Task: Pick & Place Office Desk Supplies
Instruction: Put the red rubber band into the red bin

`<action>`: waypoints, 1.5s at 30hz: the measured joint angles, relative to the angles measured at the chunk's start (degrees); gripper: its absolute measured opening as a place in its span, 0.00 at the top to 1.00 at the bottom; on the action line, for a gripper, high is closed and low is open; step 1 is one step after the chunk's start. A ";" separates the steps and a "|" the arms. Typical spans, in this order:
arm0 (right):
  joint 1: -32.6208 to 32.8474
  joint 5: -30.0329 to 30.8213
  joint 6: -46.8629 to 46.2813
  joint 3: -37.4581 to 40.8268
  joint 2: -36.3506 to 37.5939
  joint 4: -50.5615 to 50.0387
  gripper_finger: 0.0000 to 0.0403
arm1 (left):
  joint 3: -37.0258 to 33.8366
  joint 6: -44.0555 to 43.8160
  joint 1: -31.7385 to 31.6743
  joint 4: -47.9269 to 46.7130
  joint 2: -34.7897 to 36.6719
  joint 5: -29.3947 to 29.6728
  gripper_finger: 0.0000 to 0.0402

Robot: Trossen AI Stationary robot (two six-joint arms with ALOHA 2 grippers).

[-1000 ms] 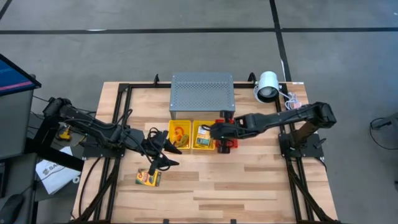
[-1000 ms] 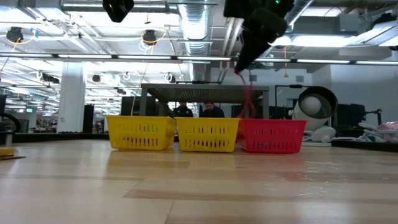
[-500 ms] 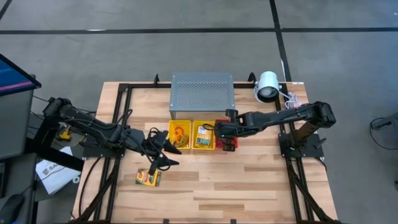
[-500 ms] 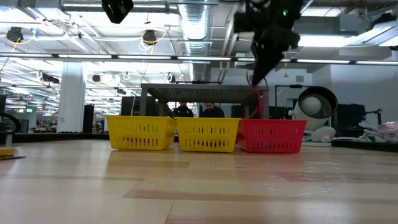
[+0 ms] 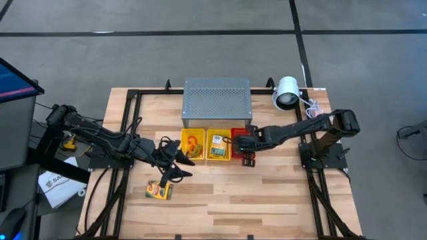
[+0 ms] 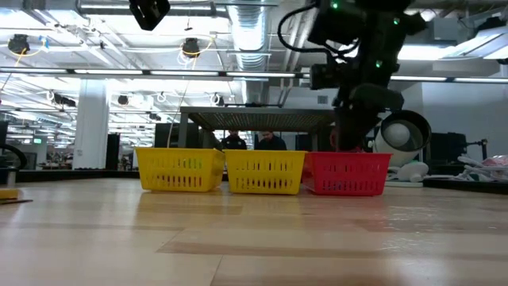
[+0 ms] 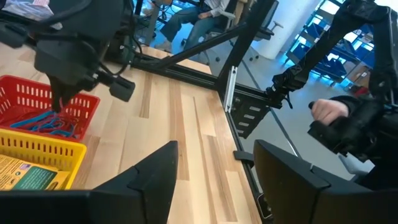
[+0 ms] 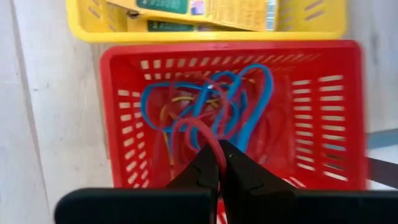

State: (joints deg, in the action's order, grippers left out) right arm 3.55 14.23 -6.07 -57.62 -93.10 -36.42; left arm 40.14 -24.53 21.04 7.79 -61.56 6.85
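- Right gripper (image 8: 217,163) down over the red basket (image 8: 124,112) — fingers pressed together, pinching a red band loop (image 8: 196,134).
- Inside that basket: a tangle of blue band loops (image 8: 245,102) with thin yellow and red ones among them.
- Just beside it, the middle yellow basket (image 5: 217,145), holding a yellow-and-green card box (image 5: 217,143); next along, the left yellow basket (image 5: 193,146) with orange and yellow-green things.
- Behind the three baskets, the grey perforated box (image 5: 217,100).
- Left gripper (image 5: 175,165) hovering over the bench (image 5: 267,200), between the left yellow basket and a lone card box (image 5: 160,191) — fingers spread, empty.
- That lone card box lying flat on the bench, near the front-left, well apart from the baskets.
- Seen level across the bench: three baskets in a row, right arm (image 6: 361,71) dropping into the red one.
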 joint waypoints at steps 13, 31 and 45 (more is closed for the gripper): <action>-1.58 -3.90 -0.16 5.49 0.00 8.65 1.00 | 0.00 0.00 0.00 0.00 0.00 0.00 0.49; -1.85 -5.41 0.03 5.48 0.00 8.65 0.70 | 0.00 0.03 0.00 -0.08 0.00 -0.01 0.49; -1.85 -1.49 2.29 5.39 0.00 8.94 0.42 | -0.04 0.24 0.00 -0.27 0.00 -0.02 0.49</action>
State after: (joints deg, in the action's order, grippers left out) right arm 1.70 12.74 -3.77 -52.23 -93.10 -27.48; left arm 40.10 -24.29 21.04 7.52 -61.56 6.83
